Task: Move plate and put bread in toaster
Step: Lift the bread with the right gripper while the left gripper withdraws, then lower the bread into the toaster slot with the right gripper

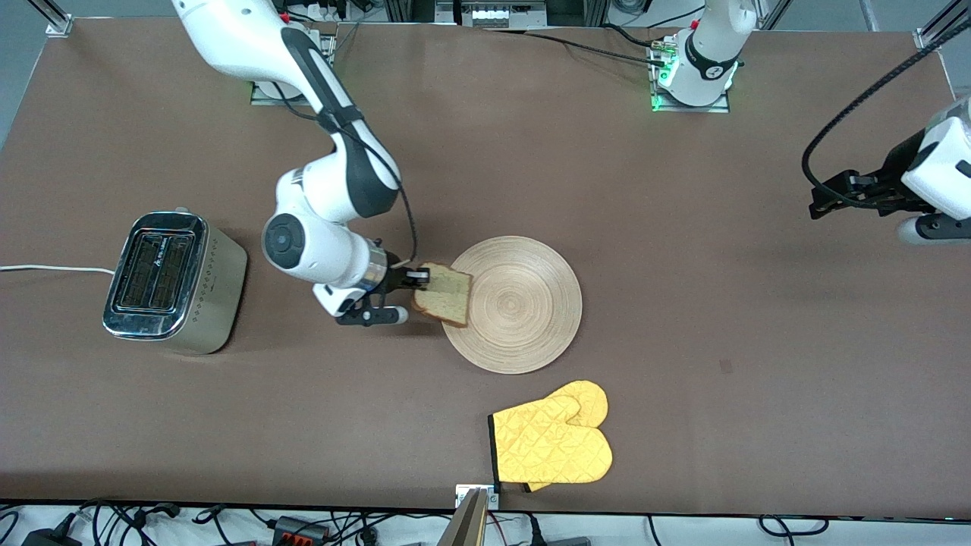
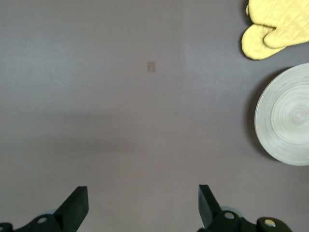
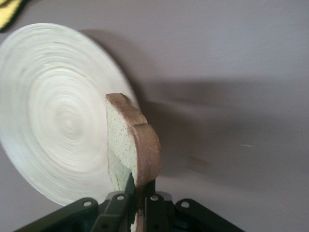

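The bread (image 1: 444,294) (image 3: 130,145) stands on edge, lifted over the rim of the round wooden plate (image 1: 523,303) (image 3: 53,121) at the side toward the right arm's end. My right gripper (image 1: 419,280) (image 3: 140,186) is shut on the bread at its crust. The toaster (image 1: 171,280) stands toward the right arm's end of the table, both slots facing up. My left gripper (image 1: 823,205) (image 2: 143,203) hangs open over bare table near the left arm's end, nothing between its fingers. The plate (image 2: 287,116) also shows in the left wrist view.
A yellow oven mitt (image 1: 554,440) (image 2: 273,24) lies near the table's front edge, nearer to the front camera than the plate. The toaster's white cord (image 1: 53,268) runs off the table edge. Brown tabletop (image 1: 721,265) stretches between the plate and the left gripper.
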Controlling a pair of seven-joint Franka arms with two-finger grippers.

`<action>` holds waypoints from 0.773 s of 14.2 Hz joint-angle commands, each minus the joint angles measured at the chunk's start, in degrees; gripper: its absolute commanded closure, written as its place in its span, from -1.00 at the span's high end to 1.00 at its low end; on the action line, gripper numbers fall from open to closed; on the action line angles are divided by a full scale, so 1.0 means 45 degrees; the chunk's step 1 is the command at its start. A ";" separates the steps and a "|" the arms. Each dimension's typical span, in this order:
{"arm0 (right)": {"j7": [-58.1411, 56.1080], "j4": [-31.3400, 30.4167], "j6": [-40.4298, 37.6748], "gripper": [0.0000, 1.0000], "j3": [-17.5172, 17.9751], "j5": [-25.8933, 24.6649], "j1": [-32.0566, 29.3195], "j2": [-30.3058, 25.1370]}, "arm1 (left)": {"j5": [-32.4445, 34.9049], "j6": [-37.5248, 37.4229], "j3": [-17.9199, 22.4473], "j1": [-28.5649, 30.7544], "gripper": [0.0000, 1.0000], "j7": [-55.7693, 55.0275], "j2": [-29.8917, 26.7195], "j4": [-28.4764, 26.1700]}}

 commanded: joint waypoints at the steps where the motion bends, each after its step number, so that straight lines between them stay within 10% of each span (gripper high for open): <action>1: -0.0067 -0.0018 -0.1778 -1.00 -0.0829 -0.1702 0.0034 -0.1047 | 0.0020 0.1607 0.0293 -0.0386 1.00 -0.0149 -0.1807 -0.2553; 11: -0.2683 0.1346 -0.7266 -1.00 -0.3601 -0.6573 -0.0259 -0.2594 | 0.0156 0.1357 -0.0059 -0.0113 1.00 0.1472 -0.1986 -0.2480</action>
